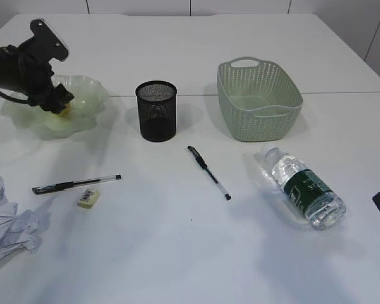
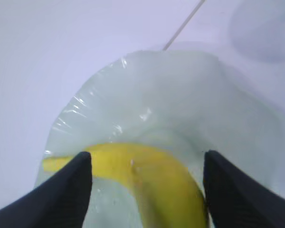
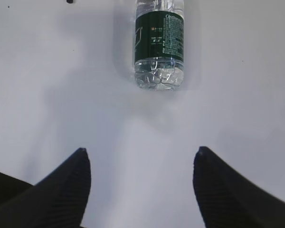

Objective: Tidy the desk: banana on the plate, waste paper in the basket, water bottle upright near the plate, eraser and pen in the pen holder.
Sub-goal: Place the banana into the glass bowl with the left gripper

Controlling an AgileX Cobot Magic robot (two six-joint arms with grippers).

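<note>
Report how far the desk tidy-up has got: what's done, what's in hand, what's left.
Done: the curved yellow banana lies in the pale green ruffled plate. In hand: nothing; the left hand straddles the banana with its jaws apart, and the right hand is open above bare desk. Left: the clear green-labelled water bottle lies on its side, the crumpled white paper, small cream eraser and two black pens remain on the white desk.

Bench (image 1: pixel 177 253), white: ruffled green plate (image 1: pixel 88 88); black mesh cup (image 1: pixel 156 111); green basket (image 1: pixel 259 98); two pens (image 1: pixel 76 184) (image 1: pixel 209 172); eraser (image 1: pixel 88 197); crumpled paper (image 1: pixel 3 221); bottle (image 1: pixel 301 185) lying on its side.
</note>
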